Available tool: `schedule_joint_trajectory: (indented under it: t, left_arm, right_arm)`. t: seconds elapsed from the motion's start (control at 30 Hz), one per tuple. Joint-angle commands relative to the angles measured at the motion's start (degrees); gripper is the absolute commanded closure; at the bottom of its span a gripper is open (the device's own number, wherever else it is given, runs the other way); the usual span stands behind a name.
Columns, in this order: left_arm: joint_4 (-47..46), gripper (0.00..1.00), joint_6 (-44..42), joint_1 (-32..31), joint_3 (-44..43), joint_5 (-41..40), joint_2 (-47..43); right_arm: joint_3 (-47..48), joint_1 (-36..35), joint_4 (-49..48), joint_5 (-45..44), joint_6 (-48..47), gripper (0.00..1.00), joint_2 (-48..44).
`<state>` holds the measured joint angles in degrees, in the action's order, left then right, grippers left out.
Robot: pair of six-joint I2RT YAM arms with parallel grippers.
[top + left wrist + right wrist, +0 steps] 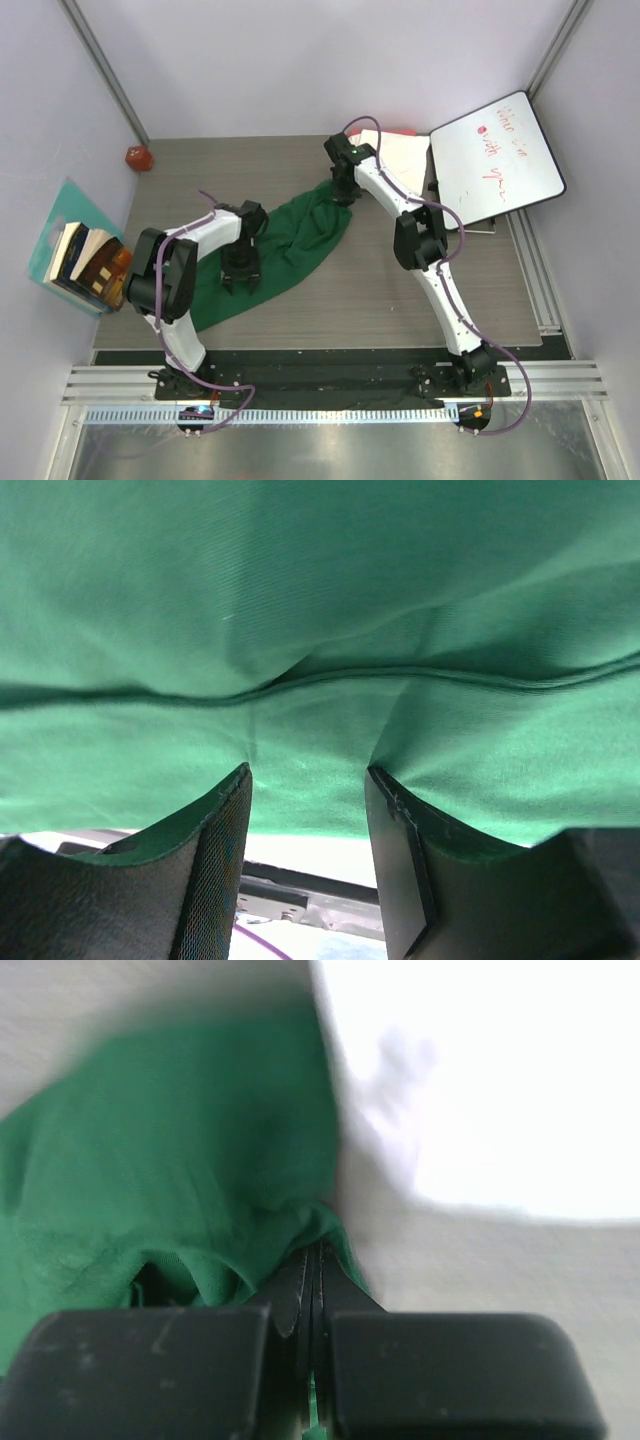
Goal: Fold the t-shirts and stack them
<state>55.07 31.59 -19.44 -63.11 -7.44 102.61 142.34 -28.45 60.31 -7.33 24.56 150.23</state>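
Green t-shirt (300, 240) lies drawn out diagonally from the worktop's (400, 290) near-left edge toward far centre, right claw (345, 192) clenched on its far end, likely for tension, left claw (240, 285) released, fingers apart over its middle, probably about to pinch a fold.

Top view: bright, even, diffuse light fr. above; only soft shadows on table (380, 300). Dull sheen on metal strip (330, 450) at near edge. Left wrist view: sharp, green t-shirt (320, 610) well lit, weave visible. Right wrist view: blurred overall; white area (480, 1080) top right blown out, no detail.
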Motion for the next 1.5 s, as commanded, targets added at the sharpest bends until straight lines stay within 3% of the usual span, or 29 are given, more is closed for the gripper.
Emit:
schedule_joint_trajectory:
  t: [0.0, 0.13, 0.3, 0.77, 0.97, 1.1, 1.37, 1.47]
  left_arm:
    - [-3.12, 0.49, 2.68, -2.53, 1.67, 3.22, 3.48]
    - [-3.57, 0.49, 2.42, -2.79, 2.38, 3.14, 4.26]
    - [-3.30, 0.49, 1.80, -4.63, 0.45, 4.54, 6.90]
    - [0.30, 0.50, 2.68, -13.60, -16.76, 5.86, 19.46]
    - [0.04, 0.50, 5.58, -14.48, -23.27, 7.18, 23.60]
    - [0.56, 0.50, 6.99, -14.13, -27.41, 5.25, 25.71]
    - [2.32, 0.51, 8.57, -11.94, -35.49, 3.23, 29.49]
    - [1.98, 0.50, 8.05, -11.94, -34.89, 3.40, 26.96]
  right_arm:
    - [5.49, -1.26, -7.22, 6.63, 2.42, 0.99, 6.91]
    - [1.46, -2.31, -11.00, 11.98, 1.64, 0.99, 7.00]
    - [0.65, -3.11, -13.20, 10.50, -0.30, 0.99, 7.27]
    - [3.38, -0.91, -21.90, 9.97, -0.21, 0.99, 7.44]
    - [2.77, 0.50, -23.58, 8.39, -1.44, 0.85, 6.66]
    - [-3.20, 1.02, -24.27, 7.60, -2.67, 0.78, 0.08]
    - [-21.81, 0.94, -25.33, 1.09, -4.78, 0.78, -20.30]
    - [-27.80, 0.94, -26.56, -2.32, -4.96, 0.78, -24.27]
